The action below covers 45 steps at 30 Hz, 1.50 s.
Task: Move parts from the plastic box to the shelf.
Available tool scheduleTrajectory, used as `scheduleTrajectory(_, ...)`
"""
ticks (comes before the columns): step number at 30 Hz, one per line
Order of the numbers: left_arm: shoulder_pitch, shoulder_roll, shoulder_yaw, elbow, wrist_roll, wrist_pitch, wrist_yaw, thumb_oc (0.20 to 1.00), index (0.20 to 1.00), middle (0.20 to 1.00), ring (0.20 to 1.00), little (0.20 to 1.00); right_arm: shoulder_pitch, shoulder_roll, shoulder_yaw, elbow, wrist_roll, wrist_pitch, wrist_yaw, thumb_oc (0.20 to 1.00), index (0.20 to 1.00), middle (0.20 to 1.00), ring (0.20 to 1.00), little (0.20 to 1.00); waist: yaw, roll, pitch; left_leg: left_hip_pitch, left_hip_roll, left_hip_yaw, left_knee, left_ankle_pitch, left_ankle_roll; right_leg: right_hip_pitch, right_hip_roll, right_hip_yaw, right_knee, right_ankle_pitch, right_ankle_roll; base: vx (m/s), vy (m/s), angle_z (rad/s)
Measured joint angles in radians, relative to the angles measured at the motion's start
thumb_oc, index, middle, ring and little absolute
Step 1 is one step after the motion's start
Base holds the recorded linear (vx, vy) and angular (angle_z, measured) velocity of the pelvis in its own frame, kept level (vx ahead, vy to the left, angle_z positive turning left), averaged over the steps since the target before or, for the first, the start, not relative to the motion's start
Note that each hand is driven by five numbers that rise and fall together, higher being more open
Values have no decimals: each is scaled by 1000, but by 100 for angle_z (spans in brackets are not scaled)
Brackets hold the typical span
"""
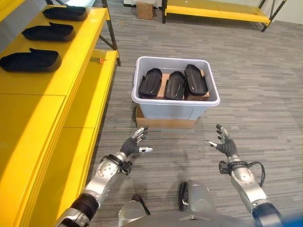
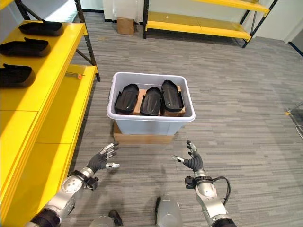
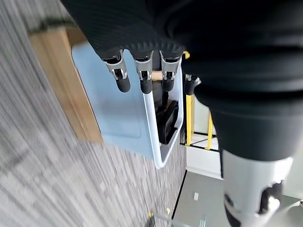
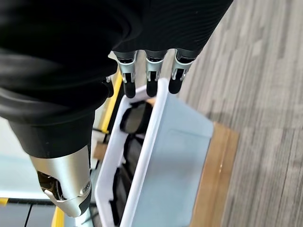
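i see the pale grey plastic box (image 1: 175,108) sitting on a flat brown cardboard slab (image 1: 165,123) on the grey striped carpet (image 1: 255,85), straight ahead of me. inside it three black moulded plastic parts (image 1: 175,84) stand side by side, resting on brown cardboard. to my left runs the yellow metal shelf (image 1: 42,109), and three more black moulded parts (image 1: 30,61) lie in a row along its middle level, well apart from the box.

my left hand (image 1: 131,145) hangs over the carpet, near the box's front left corner but not touching it; its fingers are spread and nearly straight, thumb pointing inward, holding nothing. my right hand (image 1: 226,144) hangs over the carpet off the box's front right corner, also apart from it, fingers splayed and relaxed, palm turned inward, empty. in each wrist view the straight dark-tipped fingers (image 3: 144,75) point toward the box's wall and rim.

further back stand a second yellow rack (image 1: 218,10) and a small brown carton (image 1: 145,10).
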Motion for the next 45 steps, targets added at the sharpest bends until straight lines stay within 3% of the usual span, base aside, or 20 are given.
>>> scheduleTrajectory(2,-43,-24,-28,11,1,13,7,1000,1000,1000,1000,1000,-3,0,2,11,0,-4,-1,1000,1000,1000,1000,1000,-20,-7,23,21,-19,-15,4,-14,-13,-31,-86,13,-150,80,48,410,-291,19)
scheduleTrajectory(5,-49,-38,-41,10,2,33,15,1000,1000,1000,1000,1000,4,3,2,19,0,-2,-1,1000,1000,1000,1000,1000,-22,0,39,35,-1,-41,6,-23,-19,-88,-152,63,-170,121,51,353,-236,25)
scheduleTrajectory(7,-11,-23,-40,-17,6,56,11,1000,1000,1000,1000,1000,20,6,2,20,-1,-2,-2,1000,1000,1000,1000,1000,-9,17,59,53,73,-77,34,-40,-74,-81,-137,68,-127,121,52,436,-255,39)
scheduleTrajectory(9,20,16,-41,-24,10,61,-3,1000,1000,1000,1000,1000,33,8,4,20,-2,-3,-3,1000,1000,1000,1000,1000,-8,-12,54,69,101,-108,36,-46,-111,-11,-104,56,-121,99,53,467,-204,59)
scheduleTrajectory(10,38,15,-27,-18,10,78,-5,1000,1000,1000,1000,1000,9,-16,1,36,-7,-3,-7,1000,1000,1000,1000,1000,-13,11,69,88,152,-132,35,-53,-131,11,-53,36,-88,186,-14,664,-249,35)
scheduleTrajectory(11,49,-1,-27,-23,10,79,-14,1000,1000,1000,1000,1000,-52,-66,-1,54,-17,1,-24,1000,1000,1000,1000,1000,-12,69,80,96,202,-99,41,-8,-89,-11,12,12,-24,141,-85,702,-273,14)
scheduleTrajectory(15,46,-30,-4,-47,1,70,-32,1000,1000,1000,1000,1000,-105,-121,-24,44,-17,-5,-31,1000,1000,1000,1000,1000,-26,69,76,101,232,-20,177,123,-103,44,14,5,68,27,-137,553,-227,2)
scheduleTrajectory(17,51,-34,4,-53,-2,70,-32,1000,1000,1000,1000,1000,-106,-121,-30,37,-17,-14,-27,1000,1000,1000,1000,1000,-26,65,53,83,212,-7,188,125,-114,51,9,-3,63,17,-137,368,-133,11)
scheduleTrajectory(21,99,-59,63,-32,-56,66,16,1000,1000,1000,1000,1000,-47,-118,1,31,-21,-12,4,1000,1000,1000,1000,1000,-36,61,-38,90,225,-31,192,269,-202,92,-18,-62,133,-6,-153,319,-157,35)
scheduleTrajectory(23,125,-63,123,9,-74,40,60,1000,1000,1000,1000,1000,-23,-104,18,21,-21,-12,5,1000,1000,1000,1000,1000,-12,59,-80,49,275,-76,265,297,-226,58,62,-62,173,-84,-144,192,-58,25)
scheduleTrajectory(24,127,-49,147,16,-65,21,93,1000,1000,1000,1000,1000,-1,-93,11,9,-19,-14,3,1000,1000,1000,1000,1000,-15,20,-92,-11,288,-90,361,266,-228,115,85,-63,49,-92,-231,217,61,2)
scheduleTrajectory(25,140,-69,177,36,-59,11,158,1000,1000,1000,1000,1000,-20,-97,-16,39,-16,-2,3,1000,1000,1000,1000,1000,20,30,-86,-43,232,-83,365,78,-213,162,98,-57,-8,-44,-233,188,78,8)
scheduleTrajectory(28,169,-66,203,33,-31,-2,246,1000,1000,1000,1000,1000,-11,-99,-76,18,-16,3,7,1000,1000,1000,1000,1000,14,35,-80,-80,115,-57,215,-5,-84,197,94,-65,-16,-40,-216,127,93,-4)
scheduleTrajectory(29,172,-67,221,33,-18,-15,309,1000,1000,1000,1000,1000,11,-108,-81,-3,-3,15,6,1000,1000,1000,1000,1000,8,56,-86,-86,94,-50,72,85,-18,205,110,-73,10,-67,-184,136,114,1)
scheduleTrajectory(34,165,-69,251,64,13,-44,372,1000,1000,1000,1000,1000,72,-39,-69,6,4,42,2,1000,1000,1000,1000,1000,17,-17,-93,-99,59,-63,48,74,-53,210,80,-43,-30,-73,-156,153,195,9)
scheduleTrajectory(36,164,-67,257,84,20,-46,372,1000,1000,1000,1000,1000,77,-18,-71,-1,11,56,-6,1000,1000,1000,1000,1000,25,-28,-78,-137,161,-82,137,36,-77,231,73,-37,-61,-51,-165,175,421,-13)
scheduleTrajectory(38,157,-78,253,84,21,-47,355,1000,1000,1000,1000,1000,63,-44,-76,-2,23,57,-14,1000,1000,1000,1000,1000,5,4,-61,-117,224,-78,66,48,-90,223,39,-26,-14,-63,-114,155,382,-12)
scheduleTrajectory(40,154,-76,249,84,21,-47,333,1000,1000,1000,1000,1000,66,-61,-80,0,42,60,-22,1000,1000,1000,1000,1000,-9,17,-57,-96,186,-52,44,134,-110,225,-6,-6,-1,-58,-65,119,276,-15)
scheduleTrajectory(43,136,-41,247,58,32,-43,301,1000,1000,1000,1000,1000,96,-32,-81,3,60,66,-37,1000,1000,1000,1000,1000,-14,-23,-56,-78,88,-44,8,136,-85,235,-85,20,-32,8,-19,91,237,1)
scheduleTrajectory(45,134,-3,233,27,62,-39,297,1000,1000,1000,1000,1000,102,-1,-76,8,19,63,-39,1000,1000,1000,1000,1000,-7,-18,-44,-48,61,-25,-19,133,-65,217,-94,23,-14,120,-23,102,292,-11)
